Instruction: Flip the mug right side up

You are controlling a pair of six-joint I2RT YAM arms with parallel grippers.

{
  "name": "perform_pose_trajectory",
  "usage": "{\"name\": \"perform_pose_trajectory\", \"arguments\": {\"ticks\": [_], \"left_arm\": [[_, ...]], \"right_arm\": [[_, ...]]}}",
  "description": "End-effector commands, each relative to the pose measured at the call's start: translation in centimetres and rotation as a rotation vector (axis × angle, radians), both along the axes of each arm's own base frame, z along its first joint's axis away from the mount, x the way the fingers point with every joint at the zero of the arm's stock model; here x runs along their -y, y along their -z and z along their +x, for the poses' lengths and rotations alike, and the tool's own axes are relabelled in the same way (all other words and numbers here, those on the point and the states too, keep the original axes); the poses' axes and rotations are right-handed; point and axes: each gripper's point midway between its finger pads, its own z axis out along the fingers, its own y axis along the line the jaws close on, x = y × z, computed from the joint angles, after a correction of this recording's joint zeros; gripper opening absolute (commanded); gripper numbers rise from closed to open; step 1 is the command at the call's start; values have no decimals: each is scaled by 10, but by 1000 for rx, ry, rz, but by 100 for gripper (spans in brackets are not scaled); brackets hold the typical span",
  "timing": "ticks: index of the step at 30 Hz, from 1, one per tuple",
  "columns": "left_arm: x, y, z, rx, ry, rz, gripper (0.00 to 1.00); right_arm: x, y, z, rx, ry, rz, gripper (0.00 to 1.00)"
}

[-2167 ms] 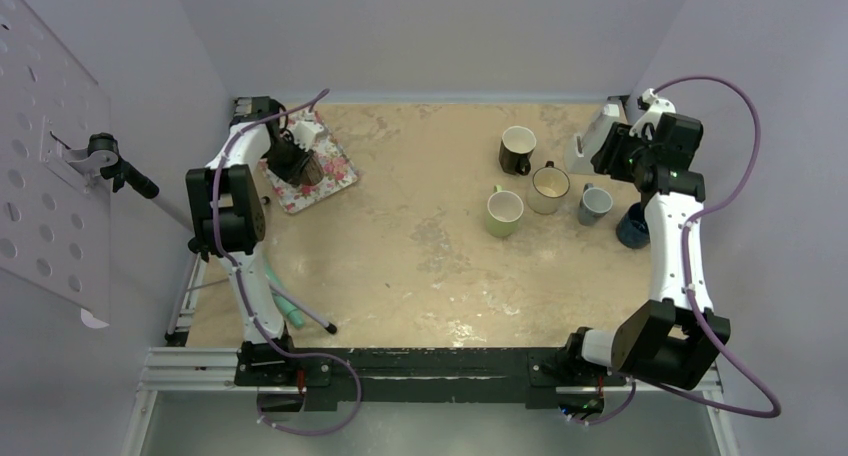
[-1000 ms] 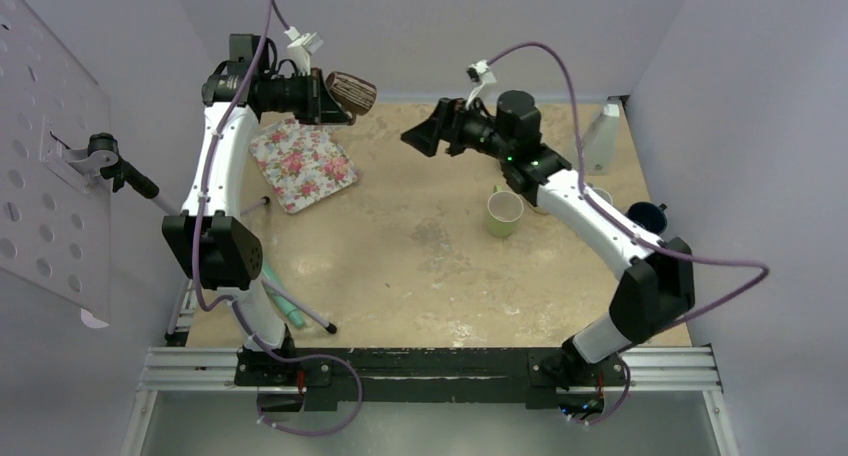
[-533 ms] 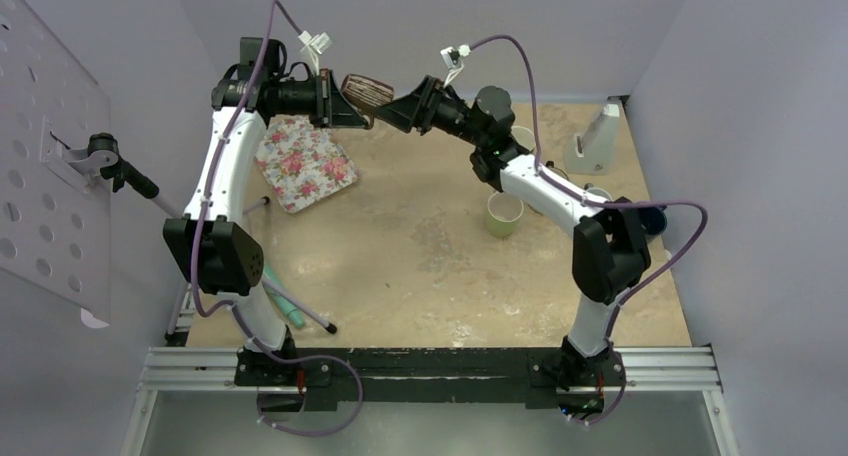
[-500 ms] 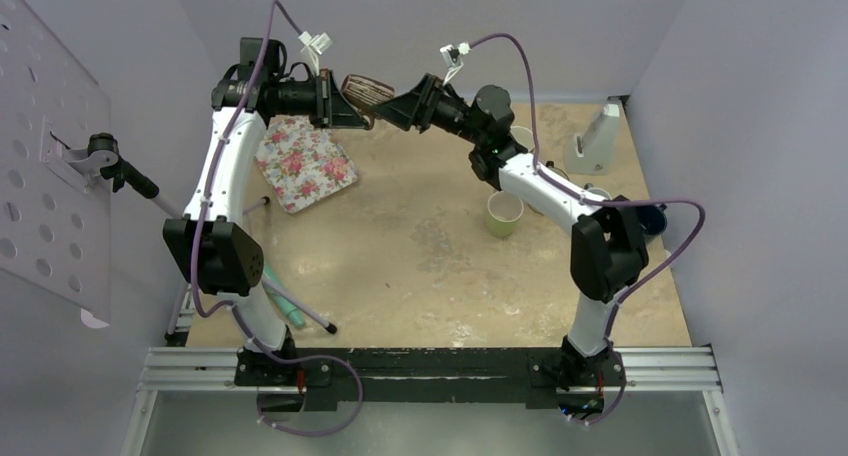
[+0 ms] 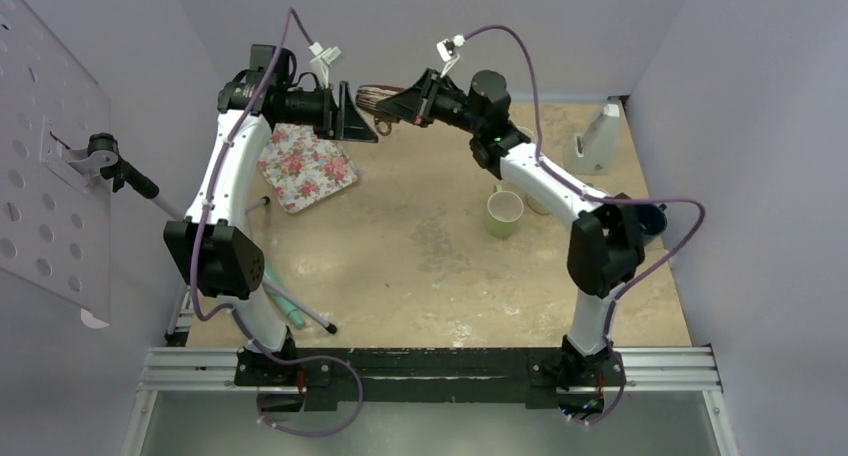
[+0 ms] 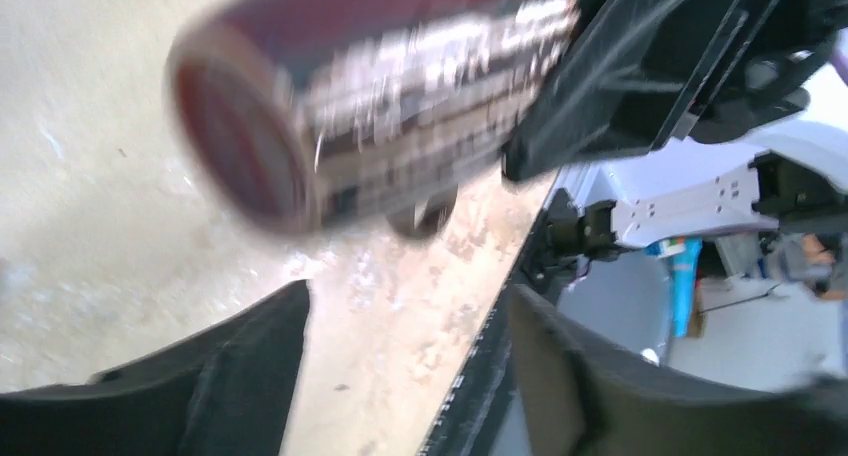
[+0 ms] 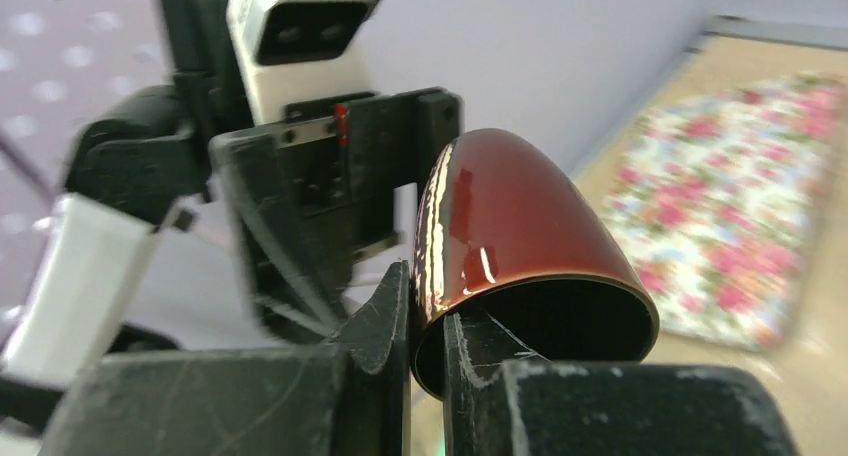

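Top external view: over the sand-coloured desk [image 5: 420, 266], the left arm [image 5: 228, 176] and the right arm [image 5: 540, 181] rise toward each other and nearly meet high above the desk's far edge. Below the left arm, a flowered tray [image 5: 305, 166] lies flat near the far left corner.

A pale green cup [image 5: 504, 214] stands mouth up beside the right arm, right of the desk's centre. A dark blue cup [image 5: 648, 216] sits near the right edge, half hidden by the arm and its cable. What either cup holds is too small to tell.

The glossy red-brown mug [image 5: 373, 96] hangs in the air between the two arms, lying on its side well above the desk. The right jaws are clamped on its rim, one finger inside the mouth and one outside, as the right wrist view shows. The mouth faces back at that arm, and its interior shows only as dark shadow.

The left jaws stand spread apart just beside the mug. In the left wrist view, the blurred mug lies ahead of the two fingers.
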Motion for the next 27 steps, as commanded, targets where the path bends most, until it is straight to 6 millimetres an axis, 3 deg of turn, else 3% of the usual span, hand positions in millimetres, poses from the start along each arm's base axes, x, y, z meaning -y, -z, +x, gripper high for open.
{"name": "perform_pose_trajectory", "arguments": {"ticks": [1, 4, 7, 11, 15, 27], "left_arm": [[-20, 16, -15, 109, 20, 233, 95], [-38, 33, -7, 111, -28, 357, 100], [-54, 51, 3, 96, -86, 456, 100], [-64, 64, 9, 91, -122, 517, 100], [-67, 73, 7, 93, -118, 538, 100], [-69, 79, 3, 98, -117, 548, 100]], "right_arm": [[91, -6, 35, 60, 379, -280, 0], [136, 42, 41, 3, 543, -604, 0], [174, 108, 34, -123, 590, -912, 0], [191, 176, 27, -231, 511, -1164, 0], [204, 210, 33, -284, 523, -1349, 0], [210, 286, 19, -401, 384, -1496, 0]]}}
